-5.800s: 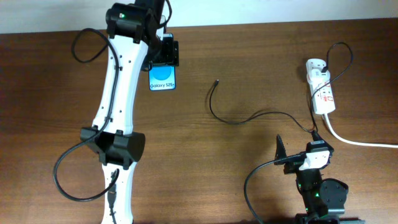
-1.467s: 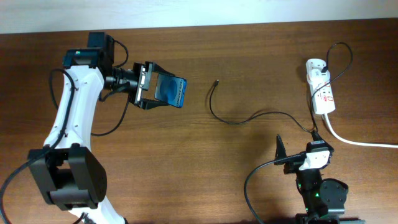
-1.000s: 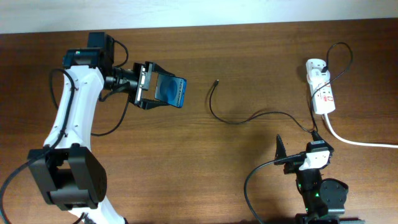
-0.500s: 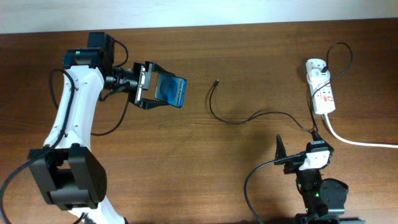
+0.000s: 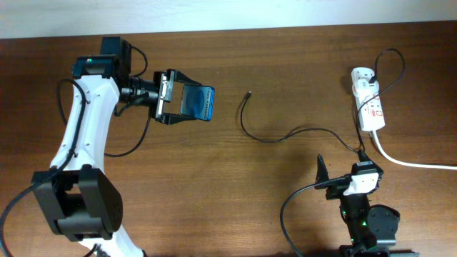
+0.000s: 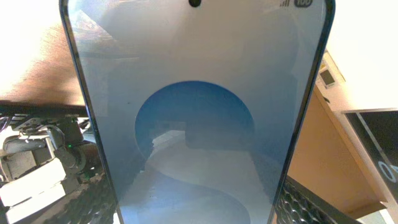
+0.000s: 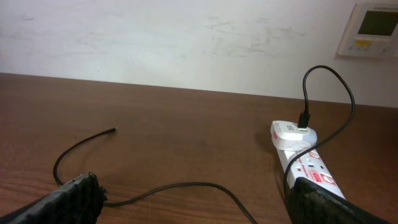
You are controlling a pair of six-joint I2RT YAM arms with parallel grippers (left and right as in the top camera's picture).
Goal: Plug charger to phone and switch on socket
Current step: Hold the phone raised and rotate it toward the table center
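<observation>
My left gripper [image 5: 178,102] is shut on the phone [image 5: 197,102] and holds it above the table at the upper left, its far end pointing right. The blue screen fills the left wrist view [image 6: 196,112]. The charger cable [image 5: 285,135] lies curved on the table, its plug tip [image 5: 248,93] free, about a hand's width right of the phone. It also shows in the right wrist view [image 7: 186,185]. The socket [image 5: 368,107] lies at the far right, also in the right wrist view [image 7: 305,158]. My right gripper [image 5: 341,171] is open and empty near the front edge.
A thick white cord [image 5: 414,163] runs from the socket off the right edge. A white charger block [image 7: 292,134] sits plugged in the socket's far end. The table's far edge meets a white wall [image 7: 186,37].
Since 5.8 s ago my left arm turned the phone, keeping it above the table. Over the last second the phone shifted only slightly. The right arm stayed still.
</observation>
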